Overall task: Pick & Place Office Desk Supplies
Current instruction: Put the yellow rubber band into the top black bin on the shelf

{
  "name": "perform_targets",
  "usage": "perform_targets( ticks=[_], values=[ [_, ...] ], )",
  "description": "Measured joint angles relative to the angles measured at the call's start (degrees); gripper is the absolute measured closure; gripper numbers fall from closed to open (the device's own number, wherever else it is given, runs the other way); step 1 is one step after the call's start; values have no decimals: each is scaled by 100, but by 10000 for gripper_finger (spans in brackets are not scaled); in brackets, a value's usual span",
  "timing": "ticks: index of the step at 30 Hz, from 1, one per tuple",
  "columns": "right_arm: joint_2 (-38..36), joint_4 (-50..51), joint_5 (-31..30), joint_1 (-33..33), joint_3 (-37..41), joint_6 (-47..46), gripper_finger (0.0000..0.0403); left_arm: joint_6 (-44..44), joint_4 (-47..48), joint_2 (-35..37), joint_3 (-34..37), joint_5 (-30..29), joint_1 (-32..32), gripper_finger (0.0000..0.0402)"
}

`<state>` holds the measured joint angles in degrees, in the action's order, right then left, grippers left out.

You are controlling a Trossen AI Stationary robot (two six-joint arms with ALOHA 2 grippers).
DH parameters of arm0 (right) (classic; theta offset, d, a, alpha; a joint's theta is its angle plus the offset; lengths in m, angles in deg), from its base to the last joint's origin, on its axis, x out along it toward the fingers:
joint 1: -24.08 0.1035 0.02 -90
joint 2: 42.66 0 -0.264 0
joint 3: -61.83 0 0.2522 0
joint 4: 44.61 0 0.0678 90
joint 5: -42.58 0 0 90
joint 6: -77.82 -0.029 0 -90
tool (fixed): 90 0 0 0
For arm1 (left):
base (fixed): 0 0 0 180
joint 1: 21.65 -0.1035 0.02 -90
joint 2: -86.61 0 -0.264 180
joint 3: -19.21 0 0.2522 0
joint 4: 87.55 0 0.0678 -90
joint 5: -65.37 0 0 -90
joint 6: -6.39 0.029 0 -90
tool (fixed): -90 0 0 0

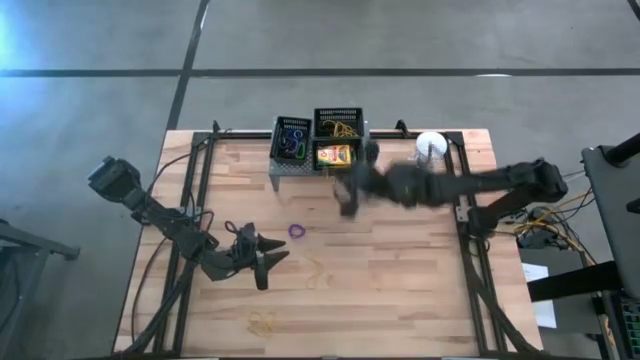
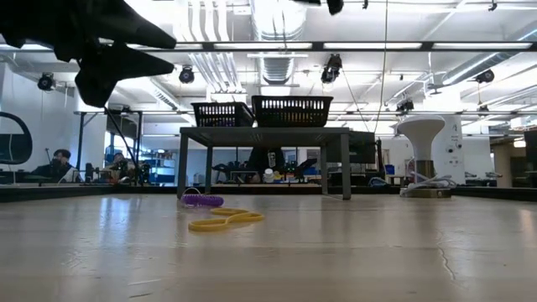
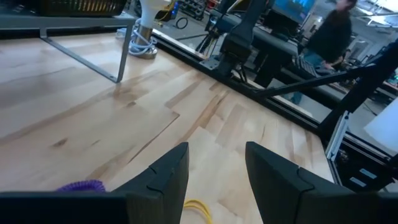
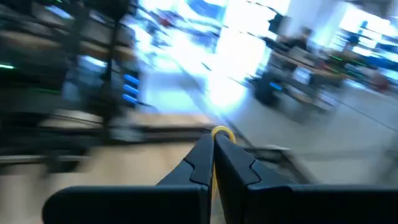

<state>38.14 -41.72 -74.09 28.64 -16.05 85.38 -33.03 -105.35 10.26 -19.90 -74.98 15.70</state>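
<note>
My left gripper is open and hangs above the table's near-left part, touching nothing; its fingers point toward the right edge. A purple loop band lies on the wood just ahead of it, with a thin tan rubber band beside that. Another tan rubber band lies near the near edge. My right gripper, blurred, is in the air in front of the rack, shut on a tan rubber band. One yellow-and-green crayon box lies in a basket. My right gripper pinches a thin tan rubber band between its two shut fingertips. A small loop of the band sticks out past the tips. The band is lifted clear of the table. How much of it hangs below is hidden by the fingers.
The grey mesh rack stands at the far middle with black baskets on top, holding loop bands and tan bands. The white-domed object stands at the far right. Bare wood lies across the table's middle and right.
</note>
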Motion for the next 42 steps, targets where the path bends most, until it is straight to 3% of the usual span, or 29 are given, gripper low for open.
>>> perform_targets(
  ticks=[6,11,16,19,28,34,42],
  values=[
    [185,1340,186,-1728,-1059,122,394,28,7,0,-19,-1,0,239],
    [469,1654,1098,-2942,-1420,-47,394,31,14,0,-15,-1,-4,239],
    [962,1669,2205,-3709,-1525,-670,394,48,31,0,-15,-1,-4,239],
    [1218,1672,2540,-3832,-1536,-737,394,48,52,0,-15,-1,-4,239],
    [1470,1819,2590,-3787,-1534,-765,394,45,56,0,-15,-1,-4,239],
    [1483,1888,3550,-3754,-1534,-872,394,45,60,0,-12,-6,-4,239],
    [1499,1874,3558,-3755,-1545,-993,394,43,62,0,-12,-23,-7,239]
  ],
)
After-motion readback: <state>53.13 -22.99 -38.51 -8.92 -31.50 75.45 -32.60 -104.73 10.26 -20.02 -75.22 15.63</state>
